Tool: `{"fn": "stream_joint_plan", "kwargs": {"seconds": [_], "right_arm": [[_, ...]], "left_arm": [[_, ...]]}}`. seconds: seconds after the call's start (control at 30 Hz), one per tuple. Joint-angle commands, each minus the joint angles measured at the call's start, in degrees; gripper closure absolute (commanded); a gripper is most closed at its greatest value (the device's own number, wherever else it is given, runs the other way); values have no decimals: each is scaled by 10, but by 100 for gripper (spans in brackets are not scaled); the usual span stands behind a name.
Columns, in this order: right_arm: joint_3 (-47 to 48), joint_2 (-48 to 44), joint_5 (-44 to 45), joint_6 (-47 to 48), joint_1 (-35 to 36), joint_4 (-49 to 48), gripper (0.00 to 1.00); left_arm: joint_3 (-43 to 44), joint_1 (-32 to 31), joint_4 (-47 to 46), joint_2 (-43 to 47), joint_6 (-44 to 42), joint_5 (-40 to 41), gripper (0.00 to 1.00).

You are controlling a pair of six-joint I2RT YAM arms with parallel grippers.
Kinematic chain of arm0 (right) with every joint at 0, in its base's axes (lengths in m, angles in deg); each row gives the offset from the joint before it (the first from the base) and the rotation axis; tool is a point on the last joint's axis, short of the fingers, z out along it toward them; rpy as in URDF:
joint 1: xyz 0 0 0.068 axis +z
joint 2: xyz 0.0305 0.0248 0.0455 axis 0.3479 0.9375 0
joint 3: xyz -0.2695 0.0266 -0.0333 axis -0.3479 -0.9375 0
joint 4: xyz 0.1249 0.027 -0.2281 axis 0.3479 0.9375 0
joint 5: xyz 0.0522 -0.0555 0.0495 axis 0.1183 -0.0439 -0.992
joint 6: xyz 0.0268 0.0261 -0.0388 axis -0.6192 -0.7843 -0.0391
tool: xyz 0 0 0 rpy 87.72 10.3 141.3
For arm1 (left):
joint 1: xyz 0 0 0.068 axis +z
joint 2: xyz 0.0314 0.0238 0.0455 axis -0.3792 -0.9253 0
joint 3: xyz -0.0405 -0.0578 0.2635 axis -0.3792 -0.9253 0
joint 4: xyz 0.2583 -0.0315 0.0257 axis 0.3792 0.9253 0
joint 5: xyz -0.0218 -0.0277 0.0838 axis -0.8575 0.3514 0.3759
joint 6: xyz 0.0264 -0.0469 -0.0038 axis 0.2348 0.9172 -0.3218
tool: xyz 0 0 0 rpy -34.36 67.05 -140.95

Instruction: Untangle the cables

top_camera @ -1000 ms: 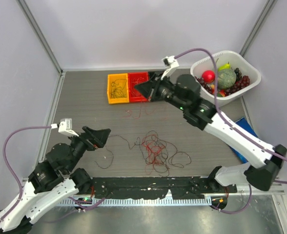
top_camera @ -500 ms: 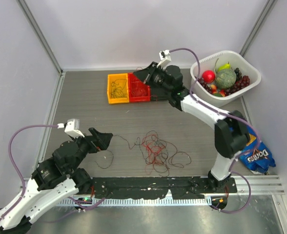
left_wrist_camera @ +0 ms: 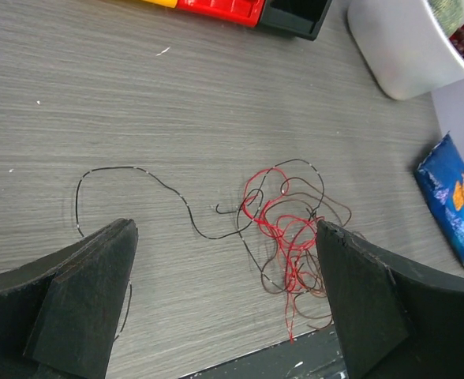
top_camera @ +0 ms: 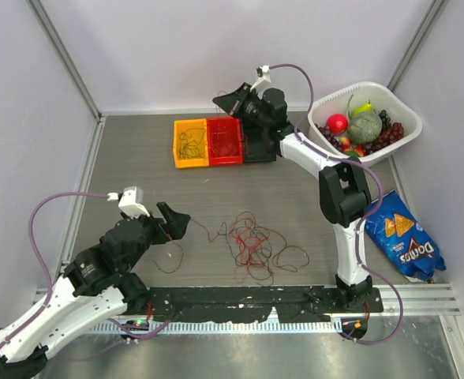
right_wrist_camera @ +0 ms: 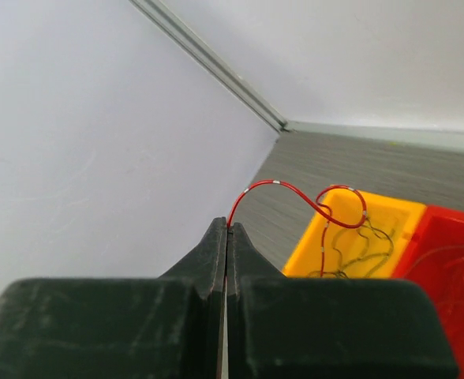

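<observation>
A tangle of thin red and dark cables (top_camera: 252, 241) lies on the grey table near the front; it also shows in the left wrist view (left_wrist_camera: 289, 230). One black cable (left_wrist_camera: 141, 170) trails off to the left of it. My left gripper (top_camera: 177, 223) is open and empty, just left of the tangle, with its fingers (left_wrist_camera: 98, 292) wide apart above the table. My right gripper (top_camera: 222, 103) is raised at the back above the bins, shut (right_wrist_camera: 227, 226) on the end of a red cable (right_wrist_camera: 295, 188) that curls down over the yellow bin (right_wrist_camera: 390, 217).
A yellow bin (top_camera: 177, 144) holding dark cables, a red bin (top_camera: 225, 142) and a black bin (top_camera: 261, 150) stand in a row at the back. A white fruit basket (top_camera: 374, 158) is at the back right. A blue chips bag (top_camera: 402, 237) lies at the right.
My right arm has swung to the back and left, carrying the red cable down over the bins and uncovering the chips bag. My left gripper has moved down a little.
</observation>
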State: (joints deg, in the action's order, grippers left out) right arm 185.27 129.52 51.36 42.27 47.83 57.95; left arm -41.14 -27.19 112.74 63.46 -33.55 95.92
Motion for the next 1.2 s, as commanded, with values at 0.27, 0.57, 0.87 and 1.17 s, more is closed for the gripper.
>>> {"fn": "stream_joint_plan", "kwargs": {"seconds": [0.27, 0.57, 0.87, 1.17], "right_arm": [[103, 29, -117, -86, 2, -81, 99], [87, 43, -154, -77, -28, -101, 99], [83, 66, -258, -113, -124, -87, 99], [167, 127, -232, 29, -116, 79, 99]], "left_arm": [[37, 1, -61, -75, 10, -5, 1], [39, 1, -63, -84, 31, -8, 3], [39, 1, -78, -95, 29, -19, 3], [45, 1, -96, -128, 29, -37, 3]]}}
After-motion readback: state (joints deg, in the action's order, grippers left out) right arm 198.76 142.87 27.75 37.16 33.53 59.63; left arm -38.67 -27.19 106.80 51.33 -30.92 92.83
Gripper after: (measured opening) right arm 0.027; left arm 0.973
